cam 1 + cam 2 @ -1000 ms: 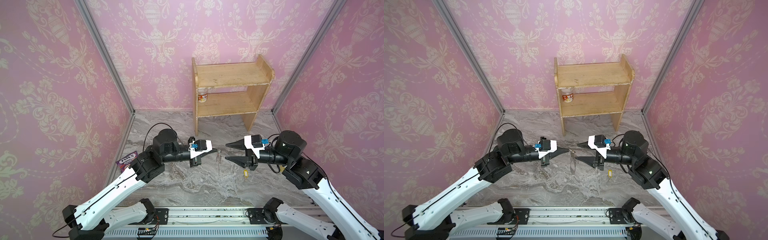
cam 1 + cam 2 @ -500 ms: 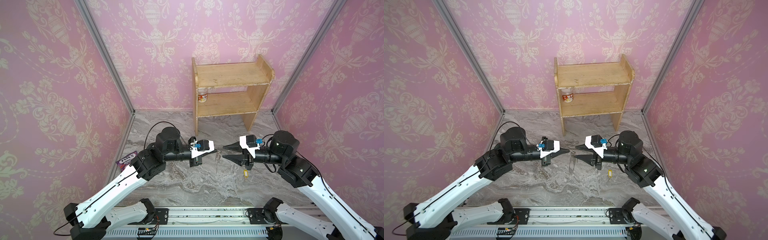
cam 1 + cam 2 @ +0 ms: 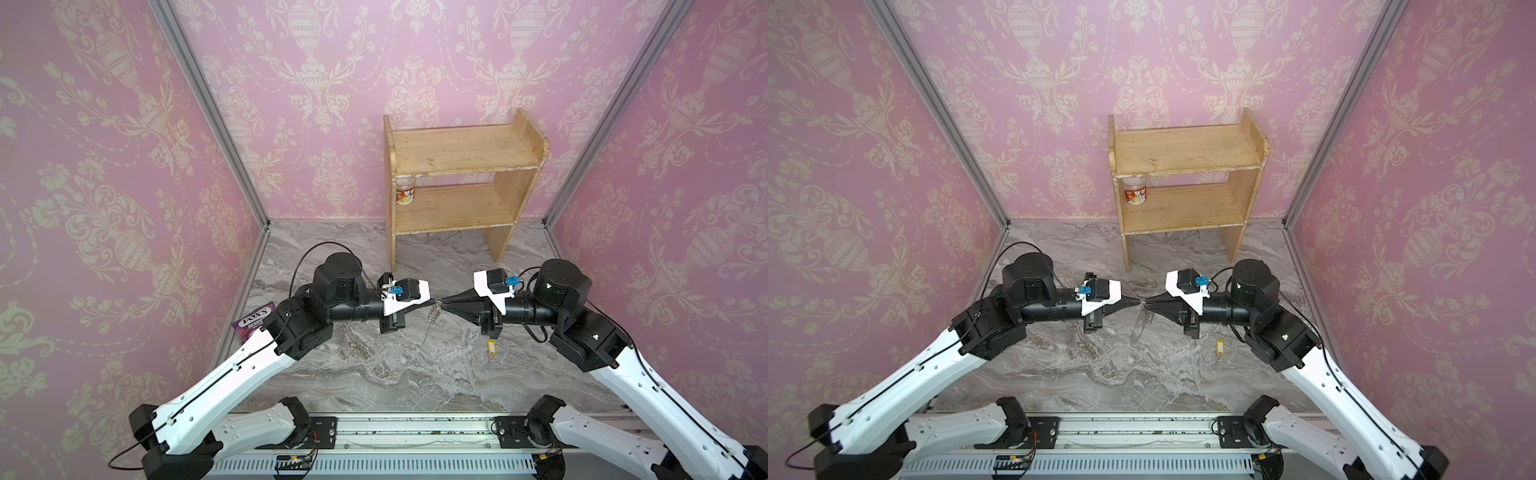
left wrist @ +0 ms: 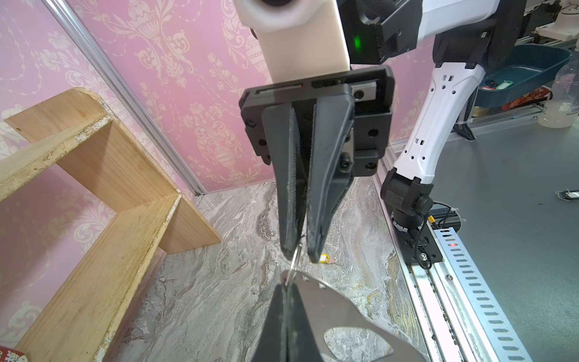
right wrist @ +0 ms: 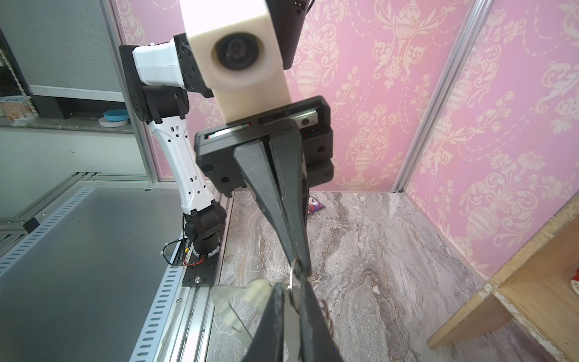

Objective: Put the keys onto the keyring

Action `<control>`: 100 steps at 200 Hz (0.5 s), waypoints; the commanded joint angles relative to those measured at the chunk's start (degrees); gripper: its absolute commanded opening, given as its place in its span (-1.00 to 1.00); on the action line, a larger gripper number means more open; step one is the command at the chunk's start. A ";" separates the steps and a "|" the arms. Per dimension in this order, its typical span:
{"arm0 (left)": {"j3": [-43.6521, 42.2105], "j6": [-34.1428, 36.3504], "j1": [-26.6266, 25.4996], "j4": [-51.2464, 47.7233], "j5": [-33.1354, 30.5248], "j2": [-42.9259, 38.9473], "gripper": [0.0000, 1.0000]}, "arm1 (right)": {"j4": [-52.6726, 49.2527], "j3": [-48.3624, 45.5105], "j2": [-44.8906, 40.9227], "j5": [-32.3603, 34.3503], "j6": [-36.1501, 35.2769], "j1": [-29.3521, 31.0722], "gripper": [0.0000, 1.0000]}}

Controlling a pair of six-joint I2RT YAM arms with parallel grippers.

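Top view | keyring [image 3: 430,322] hangs | long axis down (L hand [image 3: 432,300] pinches)

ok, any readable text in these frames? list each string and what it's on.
"FOXS": purple packet; a smaller line under it starts "BERR", rest hidden.
Jar on the wooden shelf: red-and-white label, too blurred to read.
Yellow key tag: label window too small to read.
Nothing else legible.
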 commanded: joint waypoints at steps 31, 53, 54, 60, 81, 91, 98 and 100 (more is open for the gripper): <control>1.64 0.13 0.06 0.83 2.42 -0.52 -1.00 | -0.96 0.67 1.36 -1.70 0.40 0.53 -0.86; 1.56 0.15 0.09 0.69 2.32 -0.52 -1.00 | -1.01 0.84 1.36 -1.86 0.67 0.54 -1.00; 1.56 0.19 0.09 0.69 2.28 -0.52 -1.00 | -1.01 0.84 1.36 -1.84 0.68 0.55 -1.00; 1.55 0.28 0.09 0.56 2.10 -0.57 -1.00 | -1.09 0.93 1.31 -1.92 0.71 0.55 -1.00; 1.13 0.07 0.09 1.17 1.58 -0.61 -1.00 | -1.29 1.15 1.43 -2.32 1.03 0.51 -1.00; 0.75 -0.34 0.09 2.05 1.18 -0.70 -0.92 | -1.50 1.28 1.54 -2.55 1.08 0.53 -1.00; 0.38 -0.79 0.03 2.87 0.86 -0.85 -0.79 | -1.50 1.35 1.62 -2.53 1.25 0.55 -1.00; 0.27 -0.81 0.08 3.00 0.78 -0.91 -0.75 | -1.46 1.32 1.60 -2.53 1.29 0.53 -1.00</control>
